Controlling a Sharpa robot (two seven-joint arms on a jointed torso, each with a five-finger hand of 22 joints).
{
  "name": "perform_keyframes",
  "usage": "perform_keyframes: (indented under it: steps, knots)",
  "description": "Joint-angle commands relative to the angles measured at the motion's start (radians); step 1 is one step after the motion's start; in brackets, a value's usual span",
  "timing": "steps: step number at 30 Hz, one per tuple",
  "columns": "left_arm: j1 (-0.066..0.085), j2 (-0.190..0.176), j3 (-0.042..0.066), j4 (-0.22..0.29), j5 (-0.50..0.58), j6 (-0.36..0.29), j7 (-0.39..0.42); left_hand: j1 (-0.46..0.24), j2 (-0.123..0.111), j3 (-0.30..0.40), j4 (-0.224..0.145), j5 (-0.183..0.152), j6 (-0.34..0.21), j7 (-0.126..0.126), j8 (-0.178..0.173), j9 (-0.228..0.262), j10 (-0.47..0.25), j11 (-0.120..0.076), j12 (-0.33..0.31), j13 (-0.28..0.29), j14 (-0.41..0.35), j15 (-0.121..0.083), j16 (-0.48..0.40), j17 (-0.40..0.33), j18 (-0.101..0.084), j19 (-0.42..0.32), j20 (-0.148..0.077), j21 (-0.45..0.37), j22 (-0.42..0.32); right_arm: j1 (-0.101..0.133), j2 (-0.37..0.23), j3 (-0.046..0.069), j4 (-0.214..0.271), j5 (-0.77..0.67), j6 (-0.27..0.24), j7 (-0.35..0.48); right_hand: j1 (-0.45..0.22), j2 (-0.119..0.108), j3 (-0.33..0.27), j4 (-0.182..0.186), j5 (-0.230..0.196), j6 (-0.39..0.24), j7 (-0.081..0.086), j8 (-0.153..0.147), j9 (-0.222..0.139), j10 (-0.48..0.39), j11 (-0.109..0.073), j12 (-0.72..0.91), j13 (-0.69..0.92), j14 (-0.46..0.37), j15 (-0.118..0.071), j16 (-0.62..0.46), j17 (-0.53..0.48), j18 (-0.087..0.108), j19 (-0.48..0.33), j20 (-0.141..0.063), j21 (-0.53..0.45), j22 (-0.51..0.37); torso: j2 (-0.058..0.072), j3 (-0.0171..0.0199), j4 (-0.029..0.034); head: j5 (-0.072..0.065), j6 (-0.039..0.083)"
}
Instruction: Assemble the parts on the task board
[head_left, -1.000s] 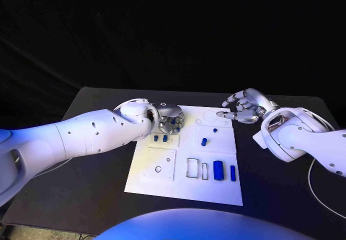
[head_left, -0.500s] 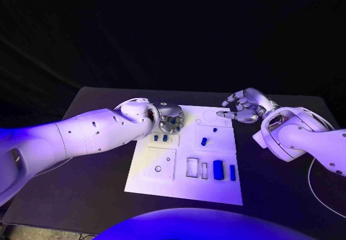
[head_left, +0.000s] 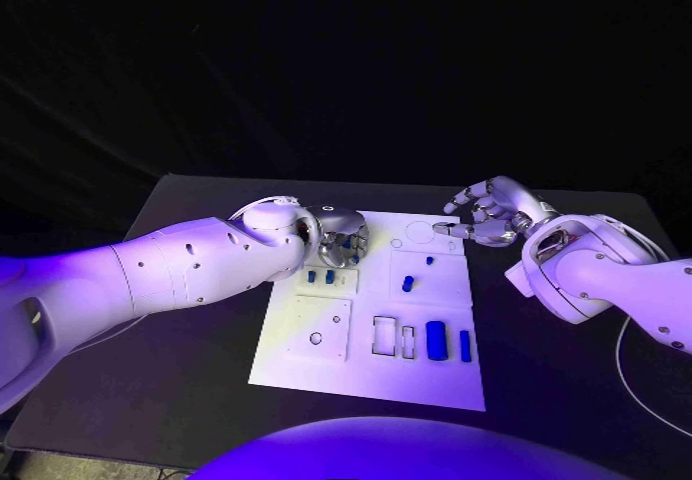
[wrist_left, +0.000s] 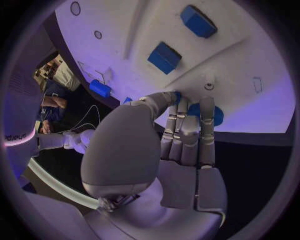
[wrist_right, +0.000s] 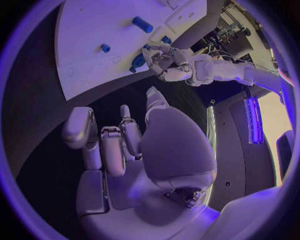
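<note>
Place: a robotics lab or test cell.
Work surface: a black desk (head_left: 188, 330) carrying a white task board (head_left: 317, 365) with cut-out slots and small blue parts (head_left: 436, 339), laid out as a bench test.
Backdrop: plain black all round the desk in the head view.
Surroundings: the right wrist view shows cluttered equipment racks (wrist_right: 232, 25) and a purple light strip (wrist_right: 253, 120) beyond the desk edge.

A black table (head_left: 173, 330) fills the lower half of the frame. At its centre lies the white board (head_left: 325, 365), running from mid-frame toward the lower middle. A thin white cable (head_left: 629, 385) curves along the table's right edge.
</note>
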Motion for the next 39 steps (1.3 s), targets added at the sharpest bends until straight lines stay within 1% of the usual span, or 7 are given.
perform_keyframes:
  steps: [1,6,13,21,26,32,39]
  knots:
    - [-0.004,0.002,-0.004,-0.002,-0.002,0.005,0.0,-0.003,0.008,0.001,-0.008,-0.004,0.009,0.001,-0.002,0.003,0.01,0.001,-0.003,0.003,0.01,0.0,0.007,0.006,0.014,0.001,-0.009,0.008,0.004,0.0,0.001,0.0,0.001,-0.007,0.0,0.007,0.0,0.013,-0.006,-0.002,0.004,-0.003,-0.004,0.004,-0.001,-0.002,-0.002,-0.003,0.015,0.063,-0.005,-0.004,0.066,0.012,-0.005,0.001,-0.006,0.001,0.0,-0.0002,0.0006,0.0,0.001]
    - [-0.005,-0.001,-0.003,0.003,0.008,-0.023,0.014,-0.011,0.007,0.001,-0.009,-0.004,0.012,0.001,-0.004,0.003,0.013,0.001,-0.008,0.001,0.015,0.0,0.009,0.012,0.013,0.005,-0.009,0.014,0.011,-0.001,0.002,0.0,0.001,-0.007,-0.001,0.009,0.0,0.013,-0.006,-0.002,0.004,-0.003,-0.004,0.004,-0.001,-0.002,-0.002,-0.003,0.015,0.063,-0.005,-0.004,0.066,0.012,-0.005,0.001,-0.006,0.001,-0.001,-0.0003,0.0003,0.001,0.002]
    - [-0.005,-0.02,0.005,0.028,0.031,-0.06,0.028,-0.019,0.005,0.0,-0.009,-0.004,0.015,0.001,-0.006,0.004,0.017,0.001,-0.013,0.001,0.019,0.0,0.011,0.014,0.012,0.009,-0.01,0.018,0.017,-0.001,0.003,0.0,-0.001,-0.007,-0.002,0.01,0.0,0.014,-0.005,-0.002,0.004,-0.002,-0.004,0.005,-0.001,-0.001,-0.002,-0.003,0.016,0.063,-0.005,-0.005,0.066,0.013,-0.006,0.001,-0.009,-0.001,-0.001,-0.0006,0.0013,0.002,0.007]
    - [-0.005,-0.08,0.039,0.093,0.063,-0.086,0.028,-0.026,0.003,-0.002,-0.009,-0.004,0.018,0.001,-0.007,0.004,0.021,0.0,-0.017,0.0,0.021,0.0,0.011,0.014,0.012,0.011,-0.01,0.02,0.02,-0.001,0.003,0.0,-0.004,-0.007,-0.002,0.011,0.0,0.014,-0.005,-0.002,0.004,-0.002,-0.004,0.005,-0.001,-0.001,-0.002,-0.003,0.016,0.063,-0.005,-0.005,0.066,0.013,-0.006,0.001,-0.009,-0.001,-0.004,0.0002,0.0032,0.004,0.01]
    - [-0.005,-0.116,0.05,0.123,0.072,-0.086,0.021,-0.03,0.002,-0.002,-0.01,-0.004,0.02,0.0,-0.008,0.005,0.023,0.0,-0.019,0.0,0.021,0.0,0.011,0.011,0.011,0.013,-0.01,0.021,0.022,-0.001,0.003,0.0,-0.006,-0.007,-0.002,0.012,0.0,0.014,-0.005,-0.002,0.004,-0.002,-0.004,0.005,-0.001,-0.001,-0.002,-0.003,0.016,0.063,-0.005,-0.005,0.066,0.013,-0.006,0.001,-0.009,-0.001,-0.004,0.0006,0.0029,0.007,0.011]
    - [-0.005,-0.155,0.053,0.138,0.081,-0.056,0.006,-0.033,0.0,-0.003,-0.01,-0.004,0.022,-0.001,-0.008,0.005,0.026,-0.001,-0.022,-0.001,0.02,-0.001,0.01,0.004,0.011,0.011,-0.011,0.02,0.02,-0.002,0.001,0.0,-0.006,-0.007,-0.002,0.011,0.0,0.014,-0.005,-0.002,0.004,-0.002,-0.004,0.005,-0.001,-0.001,-0.002,-0.003,0.016,0.063,-0.005,-0.005,0.066,0.013,-0.006,0.001,-0.009,-0.001,-0.002,0.0003,0.001,0.007,0.012]
    - [-0.006,-0.176,0.05,0.122,0.086,-0.026,0.001,-0.035,0.0,-0.003,-0.01,-0.004,0.023,-0.002,-0.009,0.006,0.027,-0.002,-0.023,-0.001,0.018,-0.001,0.008,-0.001,0.012,0.008,-0.011,0.019,0.017,-0.002,0.0,0.0,-0.007,-0.007,-0.002,0.011,0.0,0.014,-0.005,-0.002,0.004,-0.002,-0.004,0.005,-0.001,-0.001,-0.002,-0.003,0.016,0.063,-0.005,-0.005,0.066,0.013,-0.006,0.001,-0.009,-0.001,-0.002,-0.0001,0.0031,0.008,0.011]
